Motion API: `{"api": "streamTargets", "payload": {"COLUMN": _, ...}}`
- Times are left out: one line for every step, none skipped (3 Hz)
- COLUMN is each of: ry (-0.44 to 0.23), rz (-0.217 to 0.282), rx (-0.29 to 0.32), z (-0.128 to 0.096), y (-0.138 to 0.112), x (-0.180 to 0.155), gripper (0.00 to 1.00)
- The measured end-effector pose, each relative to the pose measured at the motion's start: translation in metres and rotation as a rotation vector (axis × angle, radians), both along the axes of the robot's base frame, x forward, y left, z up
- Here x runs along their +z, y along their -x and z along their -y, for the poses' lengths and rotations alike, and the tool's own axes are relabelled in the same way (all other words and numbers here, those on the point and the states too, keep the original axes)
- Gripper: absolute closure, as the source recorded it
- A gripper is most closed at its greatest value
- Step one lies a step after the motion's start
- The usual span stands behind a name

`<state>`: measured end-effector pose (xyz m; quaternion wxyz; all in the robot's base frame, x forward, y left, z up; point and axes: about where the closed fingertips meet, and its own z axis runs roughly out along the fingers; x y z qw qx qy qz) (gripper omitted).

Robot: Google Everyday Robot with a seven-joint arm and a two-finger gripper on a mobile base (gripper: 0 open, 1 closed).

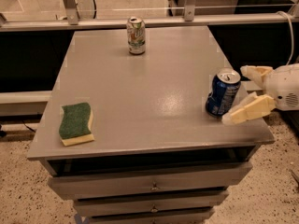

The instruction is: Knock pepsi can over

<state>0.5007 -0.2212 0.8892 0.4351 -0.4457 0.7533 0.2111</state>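
Note:
The pepsi can (221,95), dark blue with a silver top, stands upright near the right edge of the grey table (140,101). My gripper (235,96) comes in from the right at can height, open and empty. Its near cream finger (248,111) lies low over the table with its tip right beside the can's base. Its far finger (255,72) sits just behind and to the right of the can's top. I cannot tell whether either finger touches the can.
A white-and-green can (136,35) stands upright at the table's back middle. A green and yellow sponge (76,123) lies at the front left. Drawers (152,186) sit under the tabletop. A metal rail (140,21) runs behind the table.

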Motion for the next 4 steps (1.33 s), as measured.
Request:
{"api": "streamTargets", "payload": {"ry": -0.075, "rz": 0.024, "rx": 0.017, "z": -0.028, "y": -0.012, "x": -0.010, "gripper": 0.00}}
{"api": "streamTargets", "payload": {"ry": -0.140, "rz": 0.036, "rx": 0.020, "z": -0.056, "y": -0.026, "x": -0.011, "gripper": 0.00}}
{"api": "streamTargets", "payload": {"ry": -0.187, "rz": 0.046, "rx": 0.004, "z": -0.091, "y": -0.046, "x": 0.005, "gripper": 0.00}}
{"api": "streamTargets", "payload": {"ry": -0.213, "rz": 0.059, "rx": 0.007, "z": -0.131, "y": -0.065, "x": 0.034, "gripper": 0.00}}
